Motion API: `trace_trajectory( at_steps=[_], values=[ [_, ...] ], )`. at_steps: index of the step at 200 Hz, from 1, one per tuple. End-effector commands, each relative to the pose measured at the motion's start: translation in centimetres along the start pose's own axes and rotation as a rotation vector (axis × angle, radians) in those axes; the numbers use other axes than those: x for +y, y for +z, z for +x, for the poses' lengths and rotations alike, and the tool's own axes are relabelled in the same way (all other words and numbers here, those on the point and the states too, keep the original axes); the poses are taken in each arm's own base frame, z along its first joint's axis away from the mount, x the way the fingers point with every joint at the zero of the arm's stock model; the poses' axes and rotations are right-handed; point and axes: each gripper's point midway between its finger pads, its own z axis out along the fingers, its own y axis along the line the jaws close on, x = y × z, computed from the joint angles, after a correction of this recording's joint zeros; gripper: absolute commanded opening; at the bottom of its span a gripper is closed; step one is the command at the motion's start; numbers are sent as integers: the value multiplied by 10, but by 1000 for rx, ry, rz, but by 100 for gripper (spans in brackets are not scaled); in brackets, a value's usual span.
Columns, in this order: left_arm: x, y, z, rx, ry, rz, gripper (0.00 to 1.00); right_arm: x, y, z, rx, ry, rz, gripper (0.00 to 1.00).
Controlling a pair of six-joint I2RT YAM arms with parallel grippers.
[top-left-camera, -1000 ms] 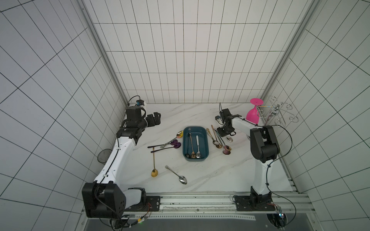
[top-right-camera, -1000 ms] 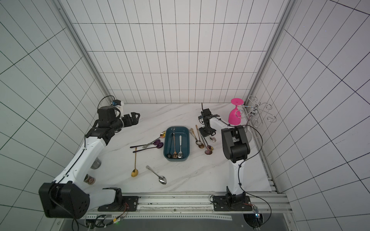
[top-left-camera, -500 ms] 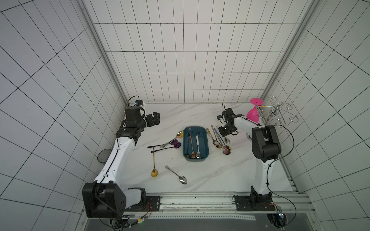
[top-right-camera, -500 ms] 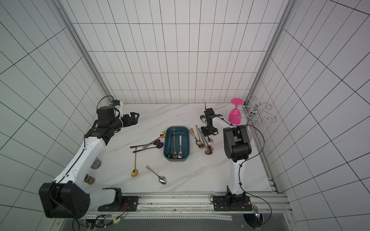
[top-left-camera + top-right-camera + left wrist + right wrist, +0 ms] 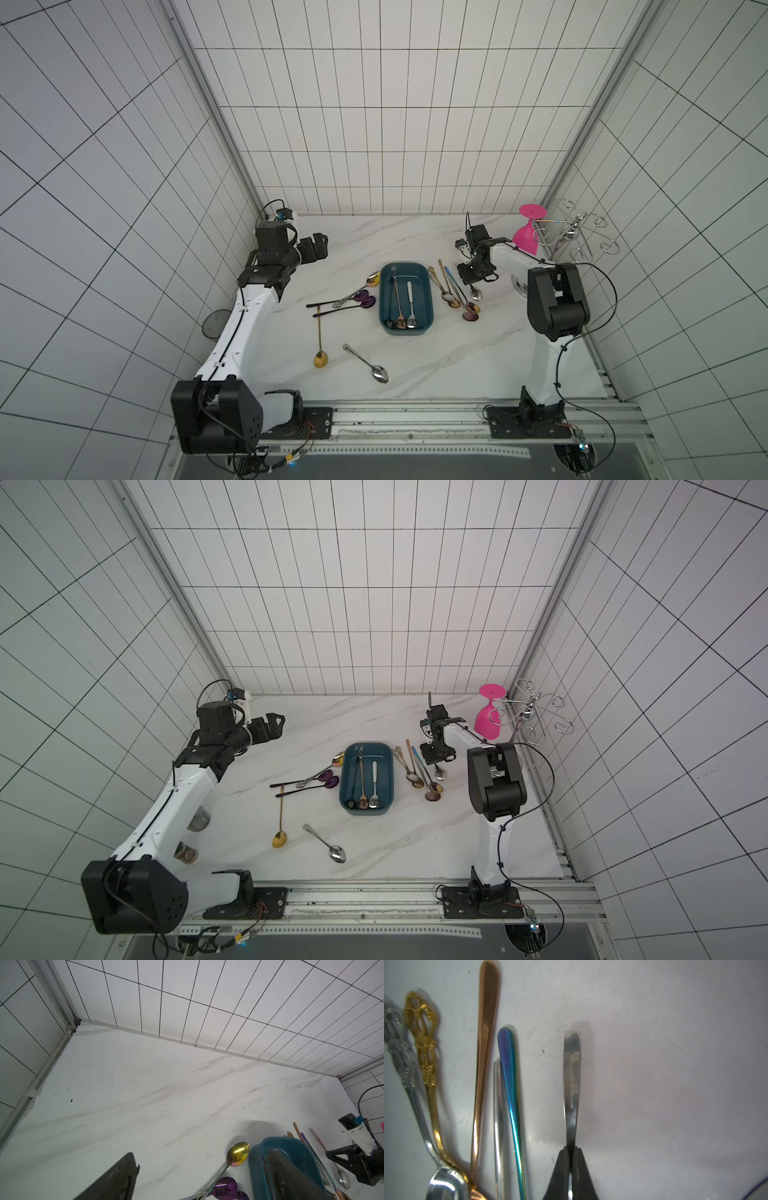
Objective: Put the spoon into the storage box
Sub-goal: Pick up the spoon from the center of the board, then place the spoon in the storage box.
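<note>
The storage box (image 5: 405,266) (image 5: 365,746) is a dark teal tub in the middle of the marble table, with three utensils lying in it. My right gripper (image 5: 572,1149) (image 5: 473,277) (image 5: 434,757) is down at the table to the right of the box, shut on the handle of a silver spoon (image 5: 572,1076). That spoon's bowl (image 5: 476,294) rests on the table. My left gripper (image 5: 318,249) (image 5: 274,725) (image 5: 201,1152) hangs open and empty at the far left, above the table. The box's corner (image 5: 257,1147) shows in the left wrist view.
Several spoons (image 5: 451,286) (image 5: 485,1064) lie just left of the held one, between it and the box. More spoons (image 5: 349,297) lie left of the box, and a gold spoon (image 5: 320,357) and a silver spoon (image 5: 368,363) lie nearer the front. A pink glass (image 5: 527,237) and wire rack (image 5: 577,237) stand at the back right.
My right gripper has shifted slightly to the right over the spoons and has closed onto the silver spoon's handle. The left arm has drifted slightly to the left.
</note>
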Motion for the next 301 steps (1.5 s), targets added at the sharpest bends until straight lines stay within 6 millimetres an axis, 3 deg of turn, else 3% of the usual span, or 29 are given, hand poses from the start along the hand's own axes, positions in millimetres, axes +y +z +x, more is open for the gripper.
trace_trajectory(
  at_steps=[1,43,92,118,148,175,251,273,301],
  values=[
    [1,-7,-8,-38,31,2,98,-5,-33,4,-41,98,14,0],
    [-7,-8,4,4,131,58,98,14,-74,4,-110,261,-41,0],
    [-14,-5,57,160,242,164,95,79,-112,-10,-219,319,-131,0],
    [-15,-3,85,233,306,179,95,117,-119,-18,-255,351,-192,0],
    [-16,2,117,319,399,198,94,152,-119,-22,-267,408,-271,0],
    [-15,10,139,371,490,194,94,173,-114,-25,-263,408,-296,0],
    [-16,43,169,524,578,130,86,222,-85,-21,-205,431,-360,0],
    [-17,51,175,563,575,114,78,237,-73,-17,-151,418,-386,6],
    [-18,58,185,591,581,111,68,238,-73,-16,-153,407,-382,20]
  ],
)
